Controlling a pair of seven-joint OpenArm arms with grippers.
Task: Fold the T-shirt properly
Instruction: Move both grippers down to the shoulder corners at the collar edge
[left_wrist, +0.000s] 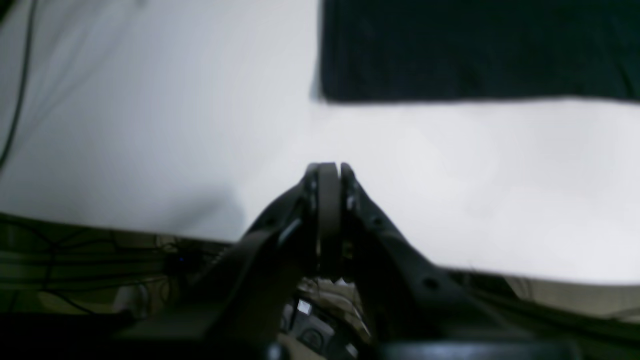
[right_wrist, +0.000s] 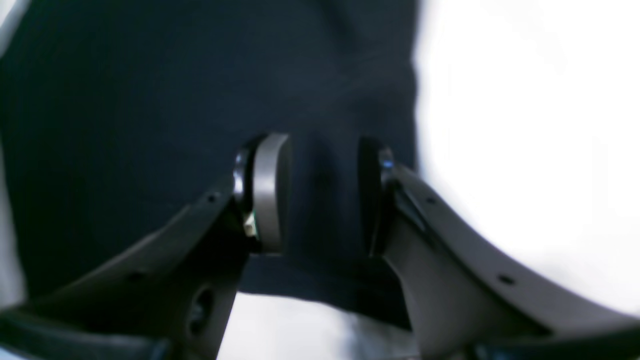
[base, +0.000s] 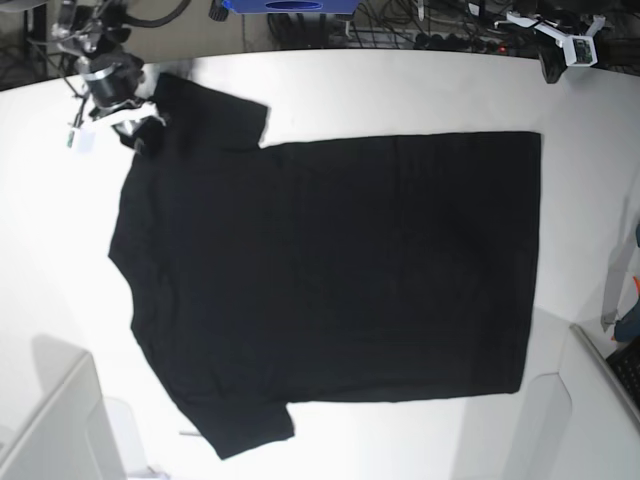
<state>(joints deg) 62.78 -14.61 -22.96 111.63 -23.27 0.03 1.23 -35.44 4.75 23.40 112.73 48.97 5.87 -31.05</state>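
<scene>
No readable text, label, brand, number or sign anywhere in the three views. Plain black on the upturned side of the T-shirt (base: 330, 270), with no print or lettering showing. A small white part on the right end effector (base: 128, 118) in the base view (too small to tell whether anything is written on it). Nothing printed on the pads (right_wrist: 270, 192) of that end effector in its wrist view, nor on the left end effector (left_wrist: 328, 172). Bare white on the surface (base: 400, 90) around both, unmarked.
</scene>
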